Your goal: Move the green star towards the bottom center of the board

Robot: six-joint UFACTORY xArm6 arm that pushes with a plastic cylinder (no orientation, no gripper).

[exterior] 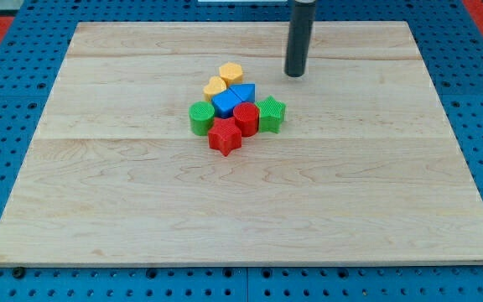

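The green star (271, 113) sits at the right end of a tight cluster of blocks a little above the board's middle. It touches a red block (246, 118) on its left. My tip (296, 75) stands on the board above and slightly right of the green star, a short gap away, touching no block. The dark rod rises from it out of the view's top.
The cluster also holds a red star (224, 137), a green round block (200, 118), a blue block (226, 104), a blue triangle (243, 91) and two yellow blocks (231, 73) (215, 87). The wooden board (241, 210) lies on a blue pegboard.
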